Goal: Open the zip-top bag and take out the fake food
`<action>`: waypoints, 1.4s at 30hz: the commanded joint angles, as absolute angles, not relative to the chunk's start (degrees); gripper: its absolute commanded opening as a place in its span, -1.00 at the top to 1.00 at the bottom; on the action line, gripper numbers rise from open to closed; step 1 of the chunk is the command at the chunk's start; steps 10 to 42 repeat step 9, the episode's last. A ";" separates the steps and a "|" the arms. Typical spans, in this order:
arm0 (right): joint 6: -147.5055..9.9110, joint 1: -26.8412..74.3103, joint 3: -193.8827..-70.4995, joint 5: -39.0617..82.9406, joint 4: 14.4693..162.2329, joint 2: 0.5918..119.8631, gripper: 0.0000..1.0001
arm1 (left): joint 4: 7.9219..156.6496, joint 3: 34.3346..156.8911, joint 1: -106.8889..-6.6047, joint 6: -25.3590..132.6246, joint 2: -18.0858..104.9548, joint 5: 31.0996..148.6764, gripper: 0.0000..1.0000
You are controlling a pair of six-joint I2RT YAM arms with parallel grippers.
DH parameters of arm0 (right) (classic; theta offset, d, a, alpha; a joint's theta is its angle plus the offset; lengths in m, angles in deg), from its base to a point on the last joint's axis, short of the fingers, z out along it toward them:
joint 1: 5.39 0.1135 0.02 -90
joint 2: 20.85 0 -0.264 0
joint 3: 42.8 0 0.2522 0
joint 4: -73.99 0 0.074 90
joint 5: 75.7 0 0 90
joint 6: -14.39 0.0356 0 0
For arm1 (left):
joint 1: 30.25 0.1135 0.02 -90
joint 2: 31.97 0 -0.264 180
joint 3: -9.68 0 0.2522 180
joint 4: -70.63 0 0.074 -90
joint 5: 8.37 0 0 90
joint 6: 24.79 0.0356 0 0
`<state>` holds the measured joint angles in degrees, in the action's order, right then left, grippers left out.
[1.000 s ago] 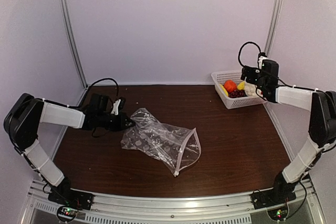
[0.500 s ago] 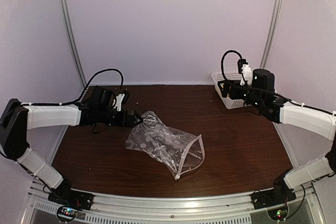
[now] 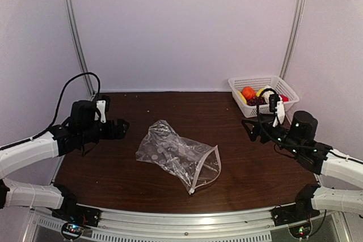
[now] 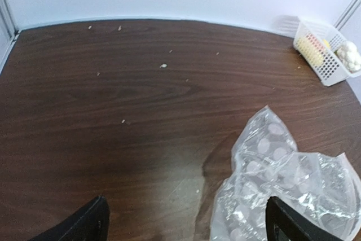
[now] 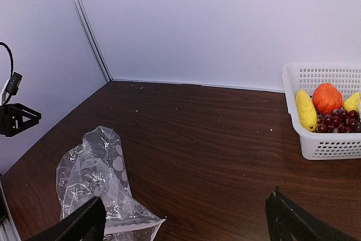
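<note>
Gaping at full spread with nothing between its fingers, the left gripper (image 3: 123, 124) hovers low over the dark brown wood-grain table (image 3: 187, 106). It is near the closed left end of the clear crinkly plastic zip-top bag (image 3: 177, 154) but apart from it. The right gripper (image 3: 247, 130) is likewise wide open and empty, poised over the table's right side, between the bag and the white mesh plastic basket (image 3: 256, 79) in the far right corner.

The bag lies slack mid-table, its pinkish-white zip strip (image 3: 201, 168) parted into a loop toward the near edge, so the mouth reads as open. The fake food (image 3: 253, 96) sits in the basket: a round orange piece (image 5: 328, 97), a long yellow piece (image 5: 306, 110), a dark purple grape cluster (image 5: 334, 121), a red piece (image 3: 284, 98) and a white piece (image 4: 351, 57).

Nothing solid shows inside the bag, only pale printed dots, though the crinkles could hide something small. By that reading both steps look done, with little or nothing left.
</note>
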<state>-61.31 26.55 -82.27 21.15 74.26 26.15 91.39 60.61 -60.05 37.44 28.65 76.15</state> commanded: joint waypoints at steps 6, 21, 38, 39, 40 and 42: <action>-59.00 26.97 -73.49 17.09 74.73 17.63 -0.99 | 90.48 54.00 -60.13 34.02 24.23 68.98 -0.95; -59.00 27.03 -73.03 16.76 74.07 17.86 -0.99 | 90.10 55.05 -60.13 34.18 24.68 68.15 -0.95; -59.00 27.03 -73.03 16.76 74.07 17.86 -0.99 | 90.10 55.05 -60.13 34.18 24.68 68.15 -0.95; -59.00 27.03 -73.03 16.76 74.07 17.86 -0.99 | 90.10 55.05 -60.13 34.18 24.68 68.15 -0.95; -59.00 27.03 -73.03 16.76 74.07 17.86 -0.99 | 90.10 55.05 -60.13 34.18 24.68 68.15 -0.95; -59.00 27.03 -73.03 16.76 74.07 17.86 -0.99 | 90.10 55.05 -60.13 34.18 24.68 68.15 -0.95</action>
